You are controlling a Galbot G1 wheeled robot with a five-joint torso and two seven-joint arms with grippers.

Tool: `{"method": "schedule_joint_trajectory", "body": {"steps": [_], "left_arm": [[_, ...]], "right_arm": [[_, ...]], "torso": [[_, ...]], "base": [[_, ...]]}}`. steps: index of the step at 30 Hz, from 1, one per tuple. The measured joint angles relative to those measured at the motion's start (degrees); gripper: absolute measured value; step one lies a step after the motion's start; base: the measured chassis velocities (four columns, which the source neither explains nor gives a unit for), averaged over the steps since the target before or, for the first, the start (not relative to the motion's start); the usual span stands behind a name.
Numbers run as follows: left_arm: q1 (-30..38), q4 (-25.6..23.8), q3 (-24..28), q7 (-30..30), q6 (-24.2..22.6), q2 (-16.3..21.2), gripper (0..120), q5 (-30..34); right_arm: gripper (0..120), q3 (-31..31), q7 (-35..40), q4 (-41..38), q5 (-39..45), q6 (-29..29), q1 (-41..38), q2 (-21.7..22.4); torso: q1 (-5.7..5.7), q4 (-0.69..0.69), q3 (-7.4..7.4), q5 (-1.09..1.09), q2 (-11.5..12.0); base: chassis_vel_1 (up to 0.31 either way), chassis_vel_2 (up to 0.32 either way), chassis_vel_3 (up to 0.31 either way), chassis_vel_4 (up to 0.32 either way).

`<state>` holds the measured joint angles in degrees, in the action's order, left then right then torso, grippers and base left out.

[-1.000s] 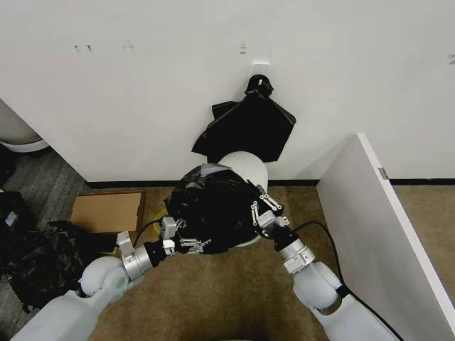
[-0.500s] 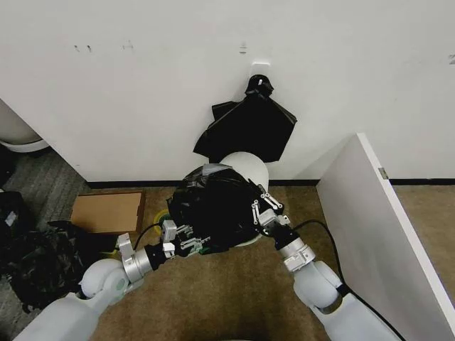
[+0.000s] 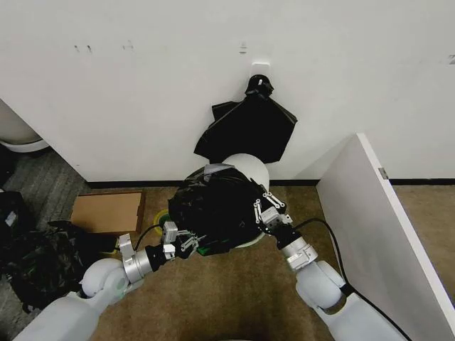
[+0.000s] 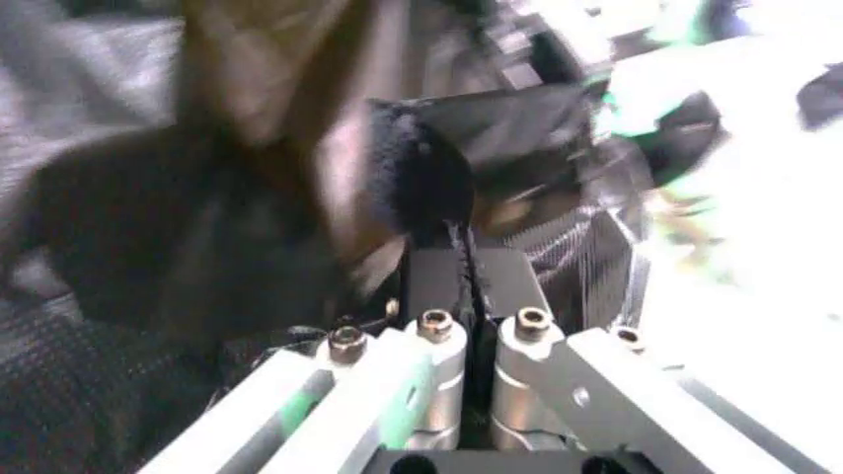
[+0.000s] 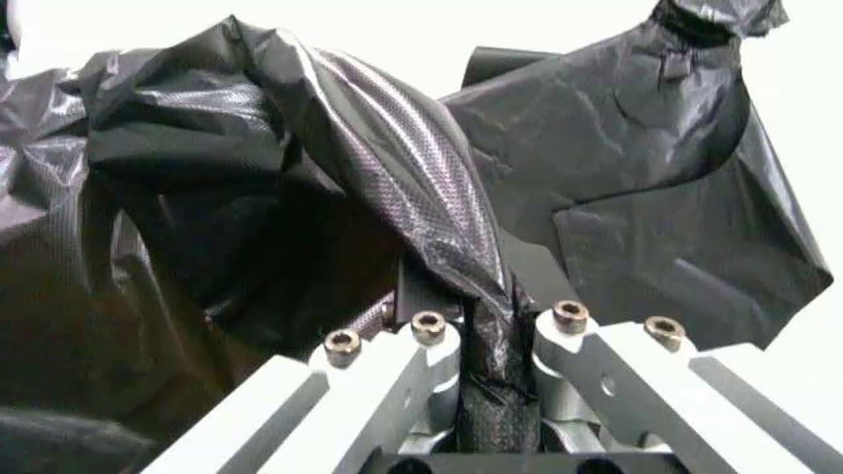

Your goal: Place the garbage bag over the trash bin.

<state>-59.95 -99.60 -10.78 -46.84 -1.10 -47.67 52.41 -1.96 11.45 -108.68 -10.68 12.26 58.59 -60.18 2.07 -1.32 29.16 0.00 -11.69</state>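
under garbage bag (image 3: 213, 206), trash bin (image 3: 249, 167) mostly hidden

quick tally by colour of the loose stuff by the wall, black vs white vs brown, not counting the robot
black: 3 (garbage bag, knotted bundle on the wall, another garbage bag)
white: 1 (trash bin)
brown: 1 (cardboard box)
total: 5
Both grippers, left and right, are shut on the garbage bag.
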Motion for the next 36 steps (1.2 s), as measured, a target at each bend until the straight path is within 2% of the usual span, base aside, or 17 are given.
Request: {"method": "schedule_joint_trajectory", "body": {"steps": [2, 7, 8, 10, 13, 14, 15, 17, 20, 22, 29, 36], "left_arm": [[-0.1, -0.1, -0.1, -1.3, 0.1, 0.0, 0, 0.2], [-0.6, -0.7, -0.5, -9.9, 0.6, -0.1, 0, 0.0], [-0.6, -0.7, -0.5, -9.9, 0.6, -0.1, 0, 0.0], [-0.7, -0.7, -0.8, -15.6, 1.3, -0.3, 0, -2.9], [-0.7, -0.4, -1.0, -19.8, 3.1, -0.6, 0, -8.7], [-0.7, -0.3, -1.0, -20.0, 4.3, -0.9, 0, -11.4], [-0.7, -0.3, -1.0, -20.0, 4.3, -0.9, 0, -11.4], [-0.3, 0.0, -1.2, -16.5, 7.9, -1.4, 0, -19.1], [-0.3, 0.0, -1.4, -12.0, 10.9, -1.7, 0, -25.1], [-0.4, -0.1, -1.3, -11.3, 11.3, -1.7, 0, -25.6], [-1.5, 0.1, 0.6, -11.1, 14.3, -2.7, 0, -27.9], [-1.5, 1.4, 0.9, -8.8, 15.4, -3.1, 0, -31.9]], "right_arm": [[2, 0.0, 0.0, 0.0, 0.3, -0.2, 0.0, 0.0], [2, 0.2, 0.1, 0.0, 1.1, -0.8, 0.0, -0.2], [2, 0.2, 0.1, 0.0, 1.1, -0.8, 0.0, -0.2], [2, 0.3, 0.4, 0.1, 1.8, -1.3, 0.0, -0.4], [2, 0.8, 0.9, -0.2, 3.3, -2.5, 0.2, -0.6], [2, 1.2, 1.3, -0.9, 4.9, -3.6, 0.2, -0.7], [2, 1.2, 1.3, -0.9, 4.9, -3.6, 0.2, -0.7], [2, 1.8, 2.4, -2.6, 9.0, -6.6, 0.4, -0.5], [2, 2.1, 4.2, -4.4, 14.0, -10.5, 0.4, 0.0], [2, 2.2, 4.7, -4.9, 15.2, -11.5, 0.4, 0.0], [2, 3.8, 13.0, -9.5, 30.7, -22.9, 0.1, -0.7], [2, 3.9, 15.2, -10.9, 36.9, -25.8, -0.1, -1.0]], "torso": [[0.00, 0.00, 0.00, 0.00, 0.0], [0.00, 0.00, 0.00, 0.00, 0.0], [0.00, 0.00, 0.00, 0.00, 0.0], [0.00, 0.01, -0.01, 0.00, 0.0], [0.00, 0.00, -0.01, 0.00, 0.0], [0.00, 0.00, -0.01, 0.00, 0.0], [0.00, 0.00, -0.01, 0.00, 0.0], [0.00, 0.00, -0.01, 0.00, 0.0], [0.00, 0.00, -0.01, 0.00, 0.0], [0.00, 0.00, -0.01, 0.00, 0.0], [0.00, 0.00, -0.01, 0.00, 0.0], [0.00, 0.00, 0.00, 0.00, 0.0]], "base": [[0.000, 0.000, 0.000, 0.000], [0.000, 0.000, 0.000, 0.000], [0.000, 0.000, 0.000, 0.000], [0.000, 0.000, 0.000, 0.000], [0.000, 0.000, 0.000, 0.000], [0.000, 0.000, 0.000, 0.000], [0.000, 0.000, 0.000, 0.000], [0.000, 0.000, 0.000, 0.000], [0.000, 0.000, 0.000, 0.000], [0.000, 0.000, 0.000, 0.000], [0.000, 0.000, 0.000, 0.000], [0.000, 0.000, 0.000, 0.000]]}}
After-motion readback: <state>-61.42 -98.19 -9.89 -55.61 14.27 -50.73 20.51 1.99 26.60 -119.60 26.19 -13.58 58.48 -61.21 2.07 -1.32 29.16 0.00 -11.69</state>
